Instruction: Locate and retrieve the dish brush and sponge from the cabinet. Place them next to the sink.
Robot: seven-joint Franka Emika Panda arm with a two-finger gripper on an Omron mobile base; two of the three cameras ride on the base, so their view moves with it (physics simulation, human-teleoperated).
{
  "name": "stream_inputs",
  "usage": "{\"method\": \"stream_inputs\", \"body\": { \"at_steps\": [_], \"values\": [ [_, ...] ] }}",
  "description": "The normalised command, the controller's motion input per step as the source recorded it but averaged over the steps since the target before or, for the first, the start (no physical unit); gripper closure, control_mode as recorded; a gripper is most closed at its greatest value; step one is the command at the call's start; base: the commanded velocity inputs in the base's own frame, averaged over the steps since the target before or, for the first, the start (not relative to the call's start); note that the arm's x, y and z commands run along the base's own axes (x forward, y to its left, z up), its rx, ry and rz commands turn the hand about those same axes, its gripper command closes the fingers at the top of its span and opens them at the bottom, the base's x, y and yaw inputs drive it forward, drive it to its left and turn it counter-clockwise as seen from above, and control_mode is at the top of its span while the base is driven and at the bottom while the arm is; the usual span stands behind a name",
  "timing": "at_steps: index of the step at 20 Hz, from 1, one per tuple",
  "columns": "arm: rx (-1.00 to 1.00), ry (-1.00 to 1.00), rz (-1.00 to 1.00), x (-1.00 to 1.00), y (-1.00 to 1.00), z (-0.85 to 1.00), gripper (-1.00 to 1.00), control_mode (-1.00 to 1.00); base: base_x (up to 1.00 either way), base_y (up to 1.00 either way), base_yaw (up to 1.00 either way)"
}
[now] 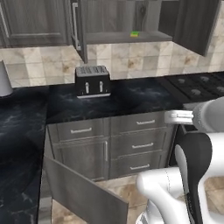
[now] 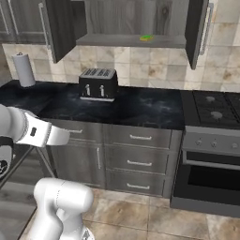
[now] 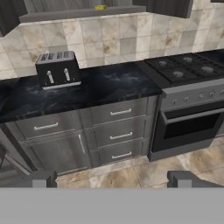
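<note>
1. The small flat green-and-yellow sponge (image 1: 134, 33) is the brightest spot of colour.
2. The open wall cabinet (image 2: 61, 26) is dark grey wood-grain with a silver bar handle.
3. The boxy toaster (image 2: 98, 84) is black with a silvery slotted top.
4. The counter (image 3: 109, 85) is black marble, veined white.
5. The tiled backsplash (image 1: 131, 61) is mottled beige and tan.
6. The paper-towel roll (image 2: 23, 69) is white.

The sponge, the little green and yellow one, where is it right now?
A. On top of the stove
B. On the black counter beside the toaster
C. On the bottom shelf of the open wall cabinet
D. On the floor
C: the sponge lies on the bottom shelf of the open cabinet, up above the counter and to the right of the toaster.
</note>
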Motion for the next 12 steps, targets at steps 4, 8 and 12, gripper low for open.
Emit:
{"method": "stream_inputs", "body": {
  "at_steps": [4,8,12],
  "values": [
    [0.00,0.00,0.00,0.00,0.00,0.00,-1.00,1.00,0.45,-0.09,0.03],
    [0.00,0.00,0.00,0.00,0.00,0.00,-1.00,1.00,0.47,-0.05,0.01],
    [0.00,0.00,0.00,0.00,0.00,0.00,-1.00,1.00,0.10,0.02,0.01]
  ]
}}
